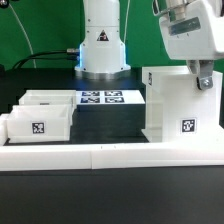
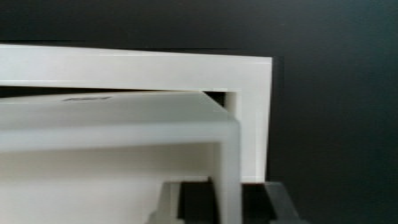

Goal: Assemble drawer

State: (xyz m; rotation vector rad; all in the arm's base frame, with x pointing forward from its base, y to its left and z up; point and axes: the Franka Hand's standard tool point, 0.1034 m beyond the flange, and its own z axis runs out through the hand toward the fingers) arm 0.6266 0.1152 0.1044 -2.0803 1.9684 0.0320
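The drawer's large white box-shaped shell (image 1: 170,100) stands upright on the exterior view's right, with a square tag low on its front. Two small open-topped white trays (image 1: 40,124) (image 1: 48,100) sit side by side on the left, the nearer one showing a tag. My gripper (image 1: 204,78) comes down from above onto the shell's top right edge. In the wrist view my gripper (image 2: 237,205) has its black pads (image 2: 198,198) pressed on both sides of a thin upright wall (image 2: 237,140) of the shell, so it is shut on that wall.
The marker board (image 1: 100,98) lies flat between the trays and the shell. A long low white rail (image 1: 110,156) crosses the table in front of the trays and shell. The robot's base (image 1: 102,45) stands at the back behind the marker board.
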